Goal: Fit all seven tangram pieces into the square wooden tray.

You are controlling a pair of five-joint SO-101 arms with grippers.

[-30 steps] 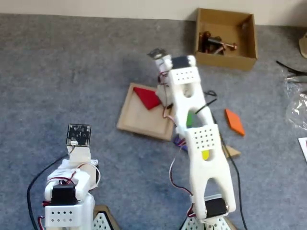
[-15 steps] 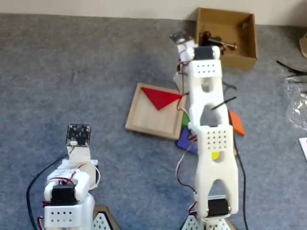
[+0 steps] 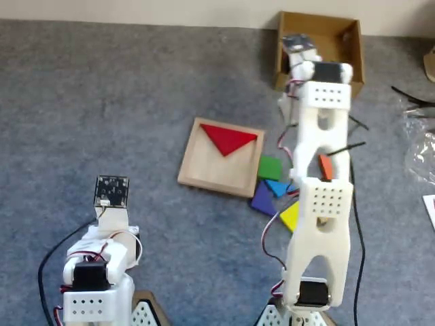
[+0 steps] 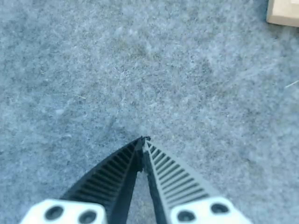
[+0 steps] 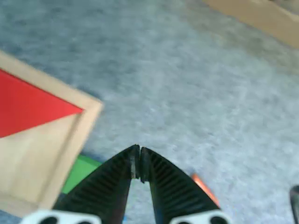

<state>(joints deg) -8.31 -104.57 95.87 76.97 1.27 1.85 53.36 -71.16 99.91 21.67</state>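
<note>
The square wooden tray (image 3: pixel 216 170) lies mid-table with a red triangle (image 3: pixel 230 138) against its far edge. Right of it, loose on the carpet, are a green square (image 3: pixel 270 167), a blue piece (image 3: pixel 277 187), a purple piece (image 3: pixel 262 200), a yellow piece (image 3: pixel 291 216) and an orange piece (image 3: pixel 325 166), the last seen through the right arm (image 3: pixel 319 204). My right gripper (image 5: pixel 139 164) is shut and empty over bare carpet between the tray's corner (image 5: pixel 88 109), the green square (image 5: pixel 81 172) and the orange piece (image 5: pixel 203 186). My left gripper (image 4: pixel 144 140) is shut and empty over carpet, near-left.
A cardboard box (image 3: pixel 340 75) with small parts stands at the back right, just beyond the right arm's wrist. Cables and a plastic bag (image 3: pixel 421 153) lie at the right edge. The left arm (image 3: pixel 102 272) sits at the near left, with open carpet around it.
The right arm swung right, off the tray and toward the cardboard box, uncovering the loose pieces. The tray shifted slightly right and the red triangle now lies along its far edge. The left arm kept still.
</note>
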